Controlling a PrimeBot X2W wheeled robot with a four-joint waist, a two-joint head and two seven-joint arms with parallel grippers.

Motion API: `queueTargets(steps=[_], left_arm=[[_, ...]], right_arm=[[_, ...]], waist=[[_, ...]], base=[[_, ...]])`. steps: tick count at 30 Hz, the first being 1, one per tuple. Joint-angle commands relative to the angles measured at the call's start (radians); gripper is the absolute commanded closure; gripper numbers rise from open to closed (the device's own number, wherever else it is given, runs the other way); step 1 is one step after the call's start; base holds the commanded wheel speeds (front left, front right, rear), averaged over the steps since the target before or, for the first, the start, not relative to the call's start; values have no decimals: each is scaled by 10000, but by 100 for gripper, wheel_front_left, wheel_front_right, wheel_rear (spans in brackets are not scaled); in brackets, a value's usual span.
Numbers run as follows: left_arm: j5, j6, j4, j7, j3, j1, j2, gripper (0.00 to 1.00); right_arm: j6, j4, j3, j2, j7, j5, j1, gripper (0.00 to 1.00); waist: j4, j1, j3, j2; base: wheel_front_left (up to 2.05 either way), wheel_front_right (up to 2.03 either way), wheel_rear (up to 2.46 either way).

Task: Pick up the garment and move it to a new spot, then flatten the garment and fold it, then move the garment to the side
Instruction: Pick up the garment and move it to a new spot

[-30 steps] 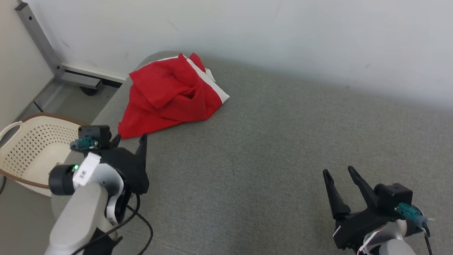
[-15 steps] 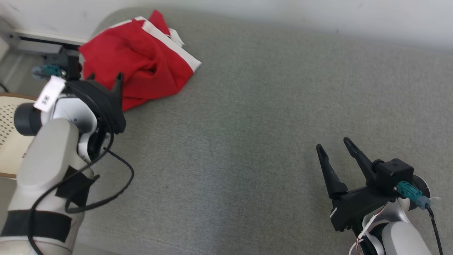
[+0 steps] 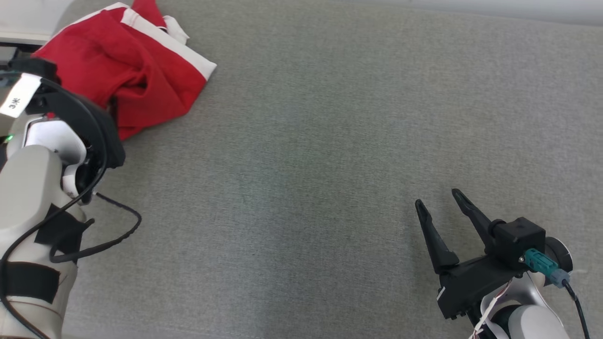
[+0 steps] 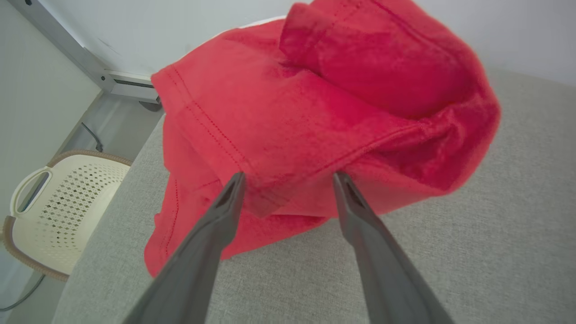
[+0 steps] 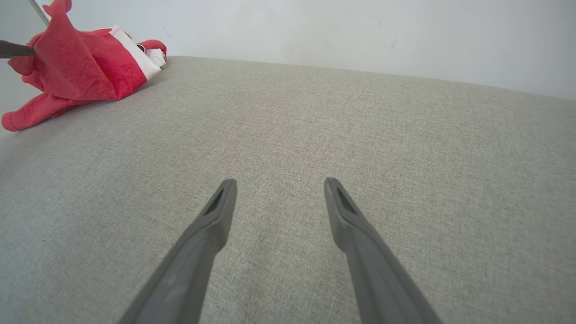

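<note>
My left tool (image 4: pixel 288 180) stood spread, tips against the red garment (image 4: pixel 315 112) on the grey counter (image 4: pixel 495 225). Cream basket (image 4: pixel 58 202) sat lower-left of it, off the edge. Right tool (image 5: pixel 279 184) spread too, well apart from the garment.

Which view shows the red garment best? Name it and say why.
The left wrist view: the garment is close and large, with seams and folds clear. The head view has it at the upper left corner, cut off by the edge. The right wrist view shows it small at the upper left.
</note>
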Motion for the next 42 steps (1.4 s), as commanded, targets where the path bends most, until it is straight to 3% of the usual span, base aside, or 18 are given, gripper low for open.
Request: queueTargets(steps=[1,12,13,14,15,28,42], left_arm=[[-73,30,76,5,18,-120,67,0],[-4,435,925,-923,91,-324,675,0],[66,488,989,-993,38,-359,713,8],[37,564,1048,-1089,55,-381,724,62],[64,603,1095,-1182,40,-400,730,100],[-100,336,1550,-1831,-127,-623,412,100],[76,-221,1224,-2541,-631,-1107,75,100]], right_arm=[[0,-100,4,-48,39,-114,62,0],[0,-915,166,-47,553,-450,322,0],[0,-974,147,-47,570,-484,334,0],[0,-1025,115,-47,589,-514,357,0],[0,-1073,80,-48,599,-515,395,0],[0,-624,226,-47,392,-15,334,0],[0,946,575,-47,-564,1091,372,0]], waist=[[-204,-2,110,-2],[-1060,-2,440,-2],[-1113,-2,460,-2],[-1157,-2,472,-2],[-1178,-2,482,-2],[-1021,-2,-216,-2],[-1267,-2,-2463,-2]], base=[[0,0,0],[0,0,0],[0,0,0],[0,0,0],[0,0,0],[0,0,0],[0,0,0]])
